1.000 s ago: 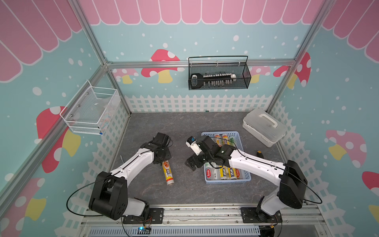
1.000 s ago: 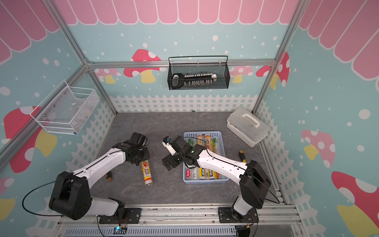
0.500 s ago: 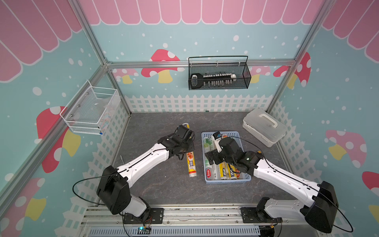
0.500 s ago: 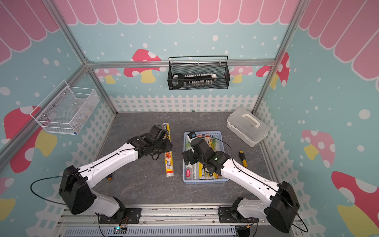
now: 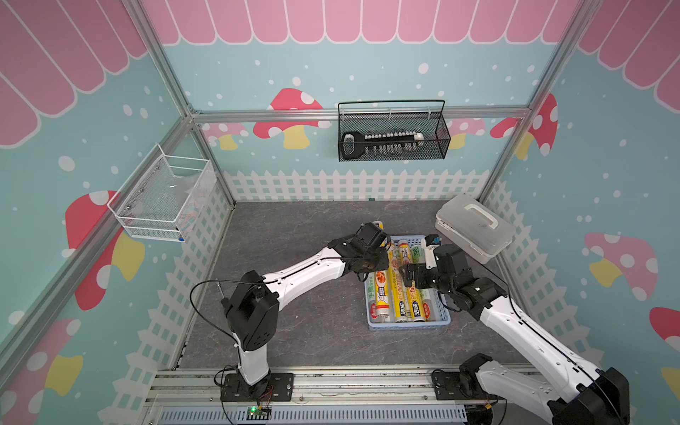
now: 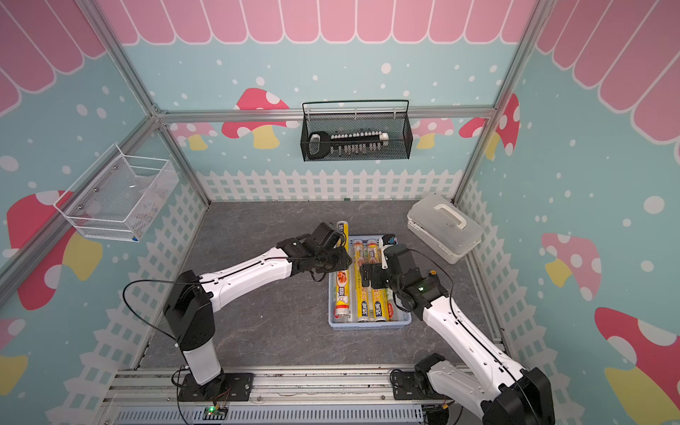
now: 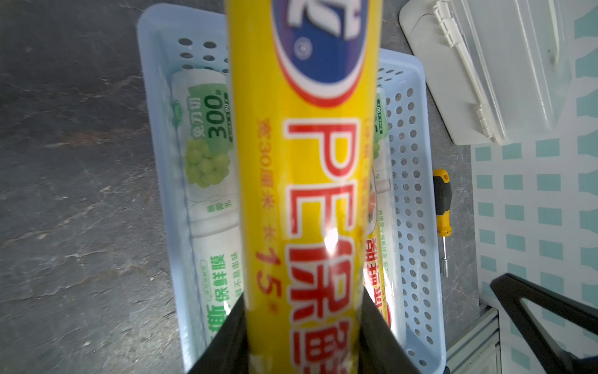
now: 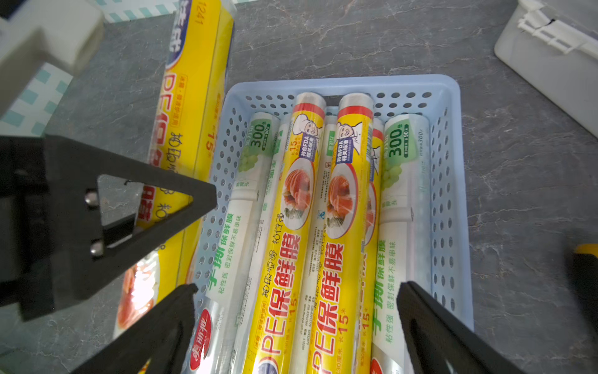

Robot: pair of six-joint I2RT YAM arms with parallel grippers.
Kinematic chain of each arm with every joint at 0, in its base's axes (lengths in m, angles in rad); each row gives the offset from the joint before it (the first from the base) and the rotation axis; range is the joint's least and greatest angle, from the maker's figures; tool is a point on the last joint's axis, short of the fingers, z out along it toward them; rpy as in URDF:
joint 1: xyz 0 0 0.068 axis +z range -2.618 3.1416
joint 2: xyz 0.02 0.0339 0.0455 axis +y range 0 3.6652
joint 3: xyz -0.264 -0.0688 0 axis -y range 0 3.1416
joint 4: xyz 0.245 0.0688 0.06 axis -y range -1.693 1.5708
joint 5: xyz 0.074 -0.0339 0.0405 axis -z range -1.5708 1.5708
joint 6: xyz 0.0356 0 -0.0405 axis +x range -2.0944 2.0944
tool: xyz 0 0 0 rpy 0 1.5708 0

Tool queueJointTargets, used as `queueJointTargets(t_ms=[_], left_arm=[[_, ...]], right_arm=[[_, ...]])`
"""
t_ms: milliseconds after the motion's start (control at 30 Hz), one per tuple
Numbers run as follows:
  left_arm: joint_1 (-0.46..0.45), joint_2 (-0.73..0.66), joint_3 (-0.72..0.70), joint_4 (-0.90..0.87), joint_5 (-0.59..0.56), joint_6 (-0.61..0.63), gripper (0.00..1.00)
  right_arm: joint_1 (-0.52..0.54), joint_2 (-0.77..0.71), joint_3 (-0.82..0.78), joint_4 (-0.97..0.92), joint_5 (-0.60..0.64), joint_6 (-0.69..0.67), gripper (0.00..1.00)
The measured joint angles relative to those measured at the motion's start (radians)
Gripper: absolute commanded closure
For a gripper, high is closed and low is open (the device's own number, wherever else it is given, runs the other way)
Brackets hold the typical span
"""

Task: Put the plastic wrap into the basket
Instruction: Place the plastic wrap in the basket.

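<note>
My left gripper [image 5: 372,258] [image 7: 304,340] is shut on a yellow plastic wrap roll [image 5: 382,294] [image 6: 342,294] [image 7: 304,194]. It holds the roll lengthwise above the left side of the light-blue basket [image 5: 408,325] [image 6: 368,324] [image 8: 339,82], with the roll's far end sticking out past the far rim. Several more plastic wrap rolls [image 5: 404,301] [image 8: 343,194], yellow and white-green, lie side by side inside the basket. My right gripper [image 5: 408,274] [image 8: 296,323] hangs open over those rolls with nothing between its jaws.
A white lidded case [image 5: 474,226] [image 8: 550,58] stands right of the basket. An orange-handled screwdriver [image 7: 441,200] lies on the floor between the basket and the right fence. A black wire basket [image 5: 392,136] hangs on the back wall and a white wire basket [image 5: 162,202] on the left wall.
My left arm has carried the yellow roll from the floor on the left, rightward to above the basket. My right arm has swung right and now hovers over the basket.
</note>
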Motion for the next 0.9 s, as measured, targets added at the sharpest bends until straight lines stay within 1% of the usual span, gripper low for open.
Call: queueJointTargets(t_ms=[200,433,567,800,900], left_arm=[[0.0,0.049,0.005,0.003,0.001,-0.019,0.85],[-0.001,0.103,0.005,0.005,0.003,-0.027,0.78],[0.0,0.135,0.005,0.003,0.006,-0.028,0.76],[-0.001,0.145,0.005,0.002,0.014,-0.028,0.74],[-0.001,0.145,0.006,0.002,0.015,-0.028,0.71]], right_arm=[[-0.01,-0.02,-0.003,-0.024,-0.014,-0.003,0.0],[-0.01,-0.039,-0.003,-0.044,-0.005,-0.025,0.01],[-0.01,-0.041,-0.003,-0.061,0.01,-0.038,0.0],[-0.01,-0.056,-0.012,-0.07,0.022,-0.044,0.01],[-0.01,-0.056,-0.017,-0.068,0.015,-0.045,0.01]])
